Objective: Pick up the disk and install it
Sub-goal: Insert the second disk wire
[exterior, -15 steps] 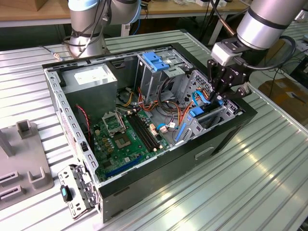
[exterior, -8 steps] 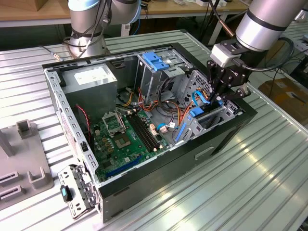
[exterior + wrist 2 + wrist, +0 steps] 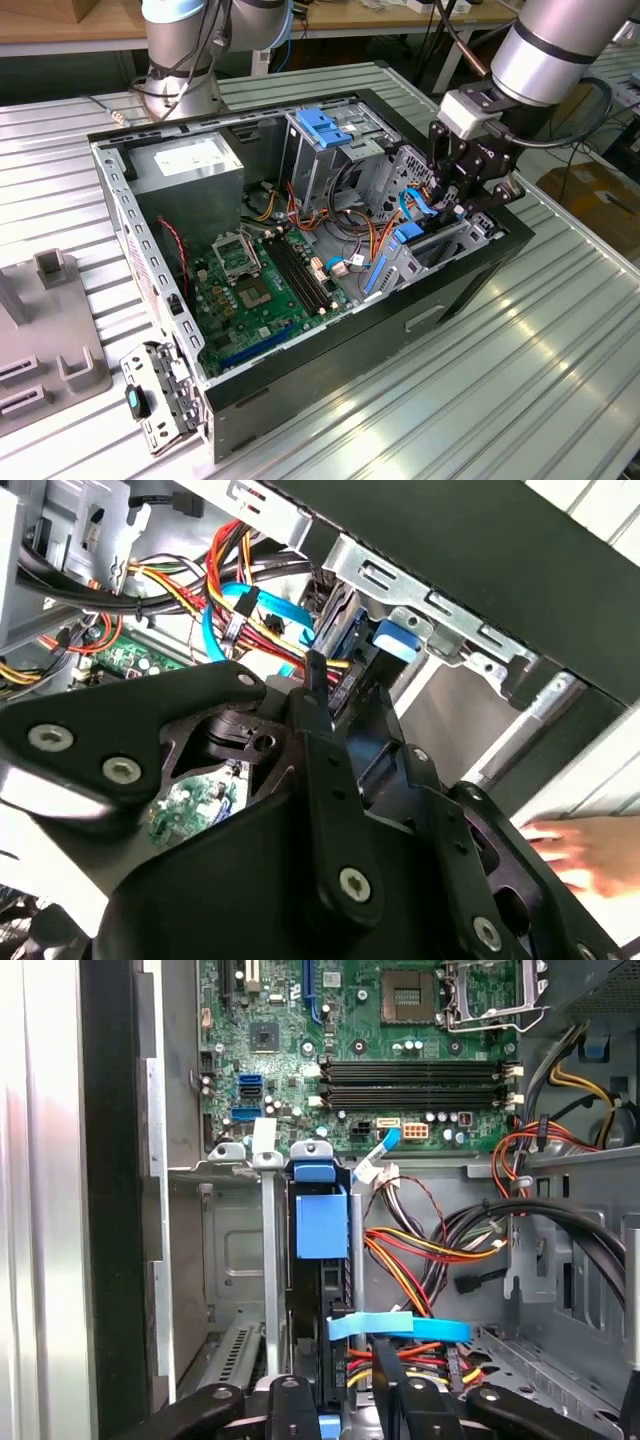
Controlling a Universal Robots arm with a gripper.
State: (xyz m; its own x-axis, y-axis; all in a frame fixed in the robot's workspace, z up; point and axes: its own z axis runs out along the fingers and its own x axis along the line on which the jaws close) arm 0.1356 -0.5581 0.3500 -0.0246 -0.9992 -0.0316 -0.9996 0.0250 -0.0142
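The disk [image 3: 320,1222] stands on edge in the drive bay at the front corner of the open computer case [image 3: 300,370], its blue frame showing among the cables [image 3: 407,236]. My gripper [image 3: 463,205] hangs right over that bay, on the exterior view's right. In the first wrist view its black fingers [image 3: 295,1405] sit on either side of the disk's near end, not closed on it. The second wrist view shows a fingertip [image 3: 314,670] against the dark slab and its blue edge [image 3: 388,640].
Orange, red, yellow and blue cables [image 3: 420,1260] crowd the bay. The motherboard [image 3: 260,290], a grey power supply [image 3: 190,165] and a metal cage topped by a blue bracket [image 3: 322,125] fill the case. A person's hand [image 3: 580,850] rests outside it. Grey fixtures [image 3: 50,330] stand at the exterior view's left.
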